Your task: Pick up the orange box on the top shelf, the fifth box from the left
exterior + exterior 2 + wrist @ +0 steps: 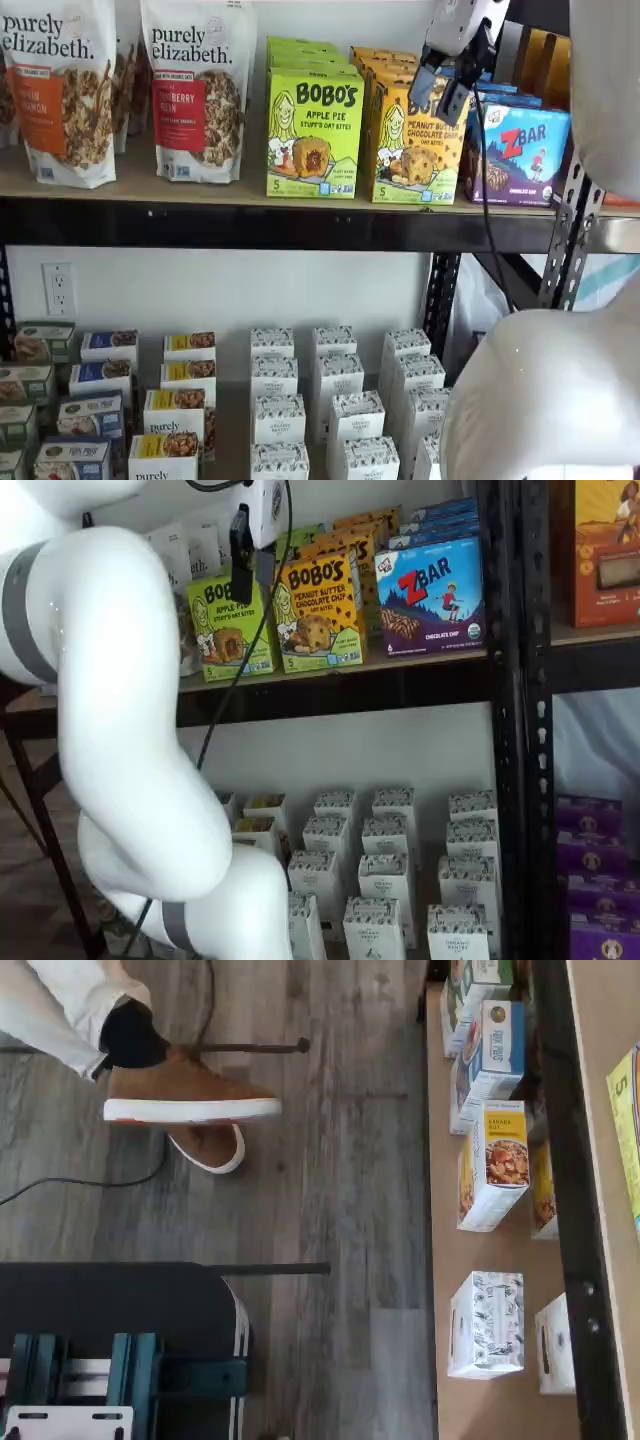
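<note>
The hand (443,88), fingers wide apart and empty, hung at 1 o'clock of the upright orange box (415,148).

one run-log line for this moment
phase: approach | gripper: open, empty, before top shelf | target: orange box upright, untouched, between Apple Pie box and ZBar box

A mock shop aisle set up as a robot test space. Black steel shelving holds retail goods facing front: on the top shelf (200,190) stand granola bags (195,90) and snack cartons, and below that shelf sit rows of small white boxes (350,415). A white robot arm (130,750) stands before the top shelf. The wrist view shows grey wood-look flooring (340,1210) and a person's tan shoe (190,1095).
</note>
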### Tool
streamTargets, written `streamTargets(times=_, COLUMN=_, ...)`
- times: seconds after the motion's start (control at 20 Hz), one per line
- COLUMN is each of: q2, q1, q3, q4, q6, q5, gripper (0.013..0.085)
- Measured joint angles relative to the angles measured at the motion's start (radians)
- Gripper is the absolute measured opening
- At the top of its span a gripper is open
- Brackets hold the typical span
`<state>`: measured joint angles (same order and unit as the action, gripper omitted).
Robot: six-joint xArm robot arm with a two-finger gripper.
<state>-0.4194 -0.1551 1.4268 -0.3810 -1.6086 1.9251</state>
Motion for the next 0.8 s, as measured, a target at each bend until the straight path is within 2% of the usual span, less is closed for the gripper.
streamTargets(times=0.15, q2=0.019, q1=0.032, q3=0.021, q4=0.031, q6=0.022, q5=0.037, gripper=0.0850)
streamTargets(times=0.35, q2=0.005, q1=0.053, q3=-0.001, q4=0.028, q6=0.040, q5=0.013, gripper=0.0850)
streamTargets(times=0.65, q2=-0.062, q1=0.031, q3=-0.085, q4=-0.062, q6=0.039, q5=-0.119, gripper=0.0850)
streamTargets(times=0.8, q2=-0.078, q1=0.026, q3=-0.107, q4=-0.083, q6=0.037, q5=-0.173, gripper=0.0850)
